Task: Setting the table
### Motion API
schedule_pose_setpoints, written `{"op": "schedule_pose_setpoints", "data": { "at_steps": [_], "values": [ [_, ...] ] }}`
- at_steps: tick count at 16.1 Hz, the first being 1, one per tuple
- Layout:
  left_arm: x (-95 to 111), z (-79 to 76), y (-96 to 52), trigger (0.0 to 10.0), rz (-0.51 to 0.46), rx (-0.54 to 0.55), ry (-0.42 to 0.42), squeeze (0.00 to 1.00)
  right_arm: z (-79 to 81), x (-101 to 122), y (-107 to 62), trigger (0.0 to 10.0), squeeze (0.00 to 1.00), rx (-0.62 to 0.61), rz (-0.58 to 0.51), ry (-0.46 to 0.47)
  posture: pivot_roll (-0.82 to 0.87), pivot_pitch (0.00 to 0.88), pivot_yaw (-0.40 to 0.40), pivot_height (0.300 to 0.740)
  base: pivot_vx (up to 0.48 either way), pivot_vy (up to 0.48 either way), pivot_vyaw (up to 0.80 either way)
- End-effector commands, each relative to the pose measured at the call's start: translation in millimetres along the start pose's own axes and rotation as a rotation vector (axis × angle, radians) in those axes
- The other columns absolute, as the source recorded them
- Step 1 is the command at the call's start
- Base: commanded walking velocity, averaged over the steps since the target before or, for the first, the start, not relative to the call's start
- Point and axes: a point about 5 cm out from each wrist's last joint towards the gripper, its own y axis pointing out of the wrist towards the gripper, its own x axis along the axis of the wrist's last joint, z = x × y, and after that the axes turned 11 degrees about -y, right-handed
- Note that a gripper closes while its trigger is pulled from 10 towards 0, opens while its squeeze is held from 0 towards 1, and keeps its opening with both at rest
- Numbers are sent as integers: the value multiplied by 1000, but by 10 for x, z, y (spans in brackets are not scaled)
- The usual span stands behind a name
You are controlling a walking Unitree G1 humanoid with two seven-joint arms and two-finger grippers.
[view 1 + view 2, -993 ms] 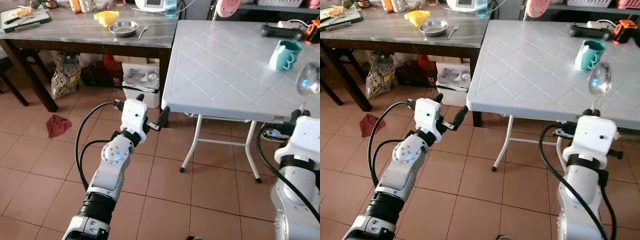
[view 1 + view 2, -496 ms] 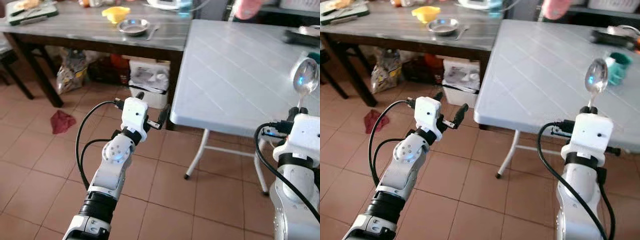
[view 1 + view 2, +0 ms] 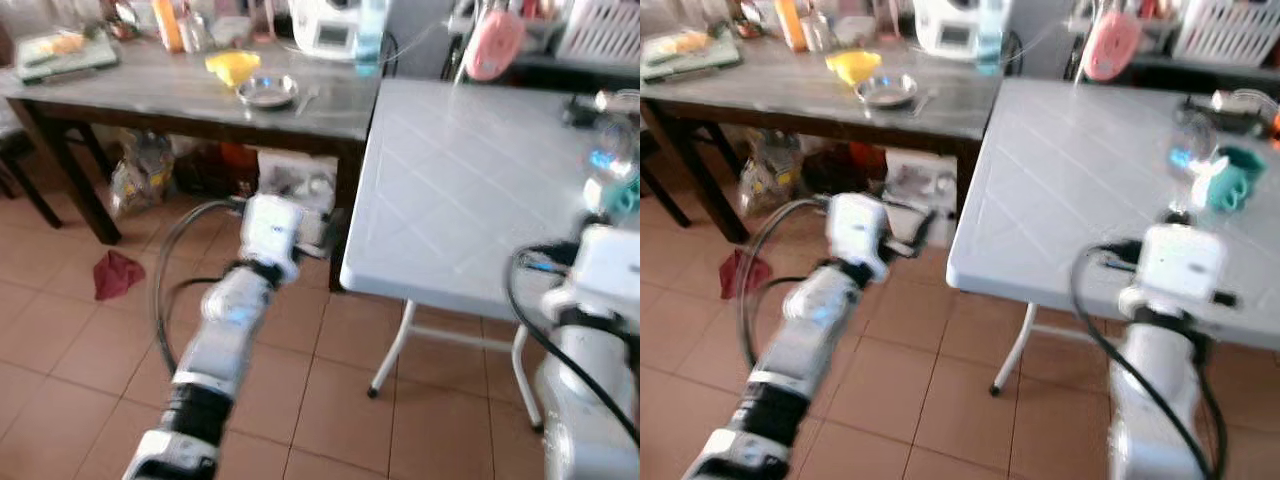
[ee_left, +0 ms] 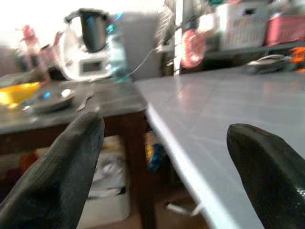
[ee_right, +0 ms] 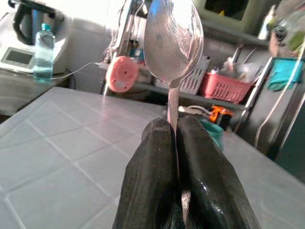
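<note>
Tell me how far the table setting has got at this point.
Done: a teal mug stands on the white table. In hand: the right gripper is shut on a spoon, bowl up, near the table edge. Left: lay the spoon; a metal bowl and fork sit on the dark table. The left gripper is open.

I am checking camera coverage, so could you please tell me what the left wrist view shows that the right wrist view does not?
Left wrist view: the open left pincer, the dark wooden table with a steel bowl and a yellow bowl.
Right wrist view: the right pincer shut on an upright spoon, a teal mug behind.
Both: the white table, the white appliance, the pink round thing.
</note>
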Motion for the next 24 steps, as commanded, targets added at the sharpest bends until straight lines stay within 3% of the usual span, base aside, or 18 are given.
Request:
{"op": "schedule_pose_setpoints", "data": {
  "at_steps": [1, 10, 12, 19, 24],
  "values": [
    [26, -96, 43, 10000, -11, -37, -5, 0, -80, 2, 8, 10000, 0, -28, -7, -16, -8, 106, 6, 740, 345, 0, 0],
    [2, -89, 48, 10000, 5, -20, -18, 0, -82, -1, 8, 10000, 0, -33, -4, -11, -7, 108, 6, 740, 332, 0, 0],
    [1, -66, 59, 10000, 7, 11, -70, 0, -80, -6, 4, 10000, 0, -33, -1, -8, -6, 111, 5, 740, 0, 0, 0],
    [4, -66, 59, 10000, 14, 4, -47, 0, -66, -9, -5, 10000, 0, -30, 0, -3, -1, 109, 2, 740, 0, 126, 0],
    [-37, 323, -84, 10000, 27, 198, 80, 0, -87, -101, -121, 10000, 0, 29, 20, -5, 10, 103, -11, 740, 0, 70, 0]
  ]
}}
